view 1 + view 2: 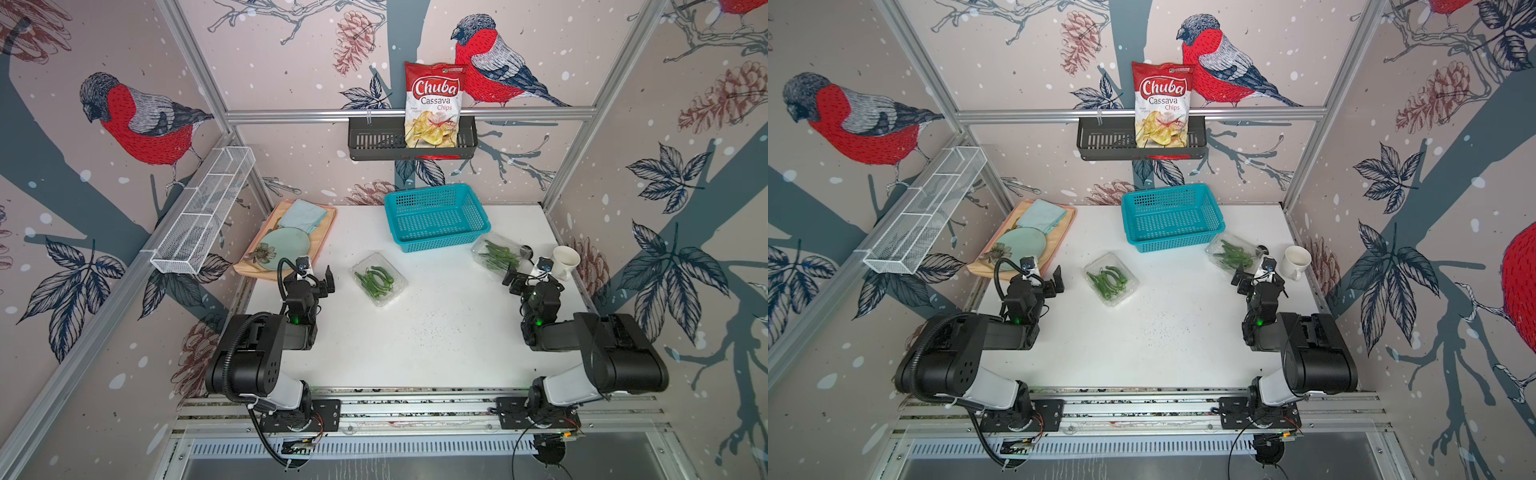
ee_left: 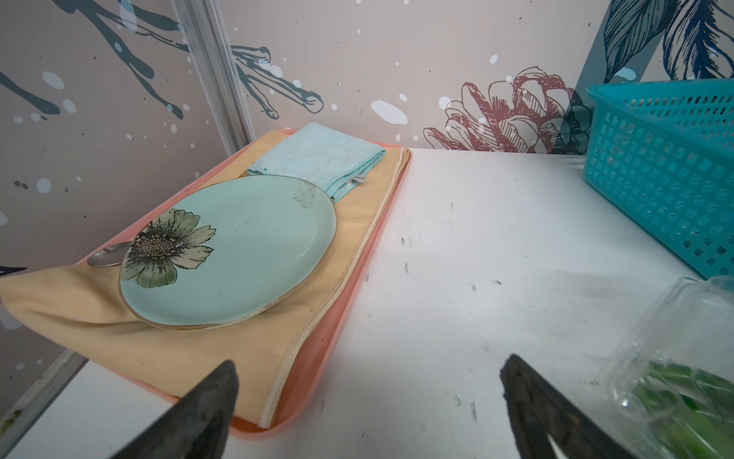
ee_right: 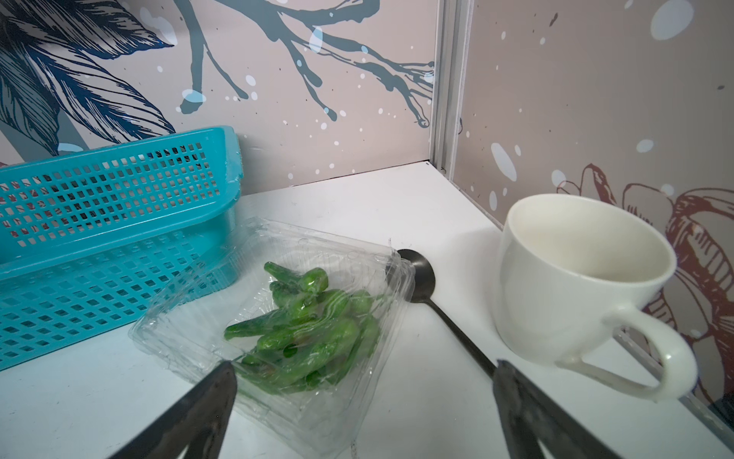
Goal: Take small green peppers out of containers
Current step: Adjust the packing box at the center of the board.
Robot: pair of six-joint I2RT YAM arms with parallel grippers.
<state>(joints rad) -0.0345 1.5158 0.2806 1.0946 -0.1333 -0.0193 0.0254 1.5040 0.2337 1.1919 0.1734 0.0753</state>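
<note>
Small green peppers (image 1: 376, 282), glossy and curved, fill clear ribbed containers (image 1: 365, 259); left tool (image 2: 369, 363) and right tool (image 3: 364, 365) gape empty.

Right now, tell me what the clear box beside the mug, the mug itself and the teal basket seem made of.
Clear box: thin see-through plastic, glossy and creased, with the peppers visible through it.
Mug: likely glazed ceramic, smooth cream-white with thick walls.
Teal basket: moulded plastic with a slight sheen and gridded holes.

You've two containers, the centre container (image 1: 397, 287) and the two-o'clock container (image 1: 515, 249); peppers (image 3: 302, 326) too piled to count; one basket (image 1: 446, 243); one mug (image 1: 565, 259); one plate (image 1: 286, 247); one chip bag (image 1: 434, 104).
</note>
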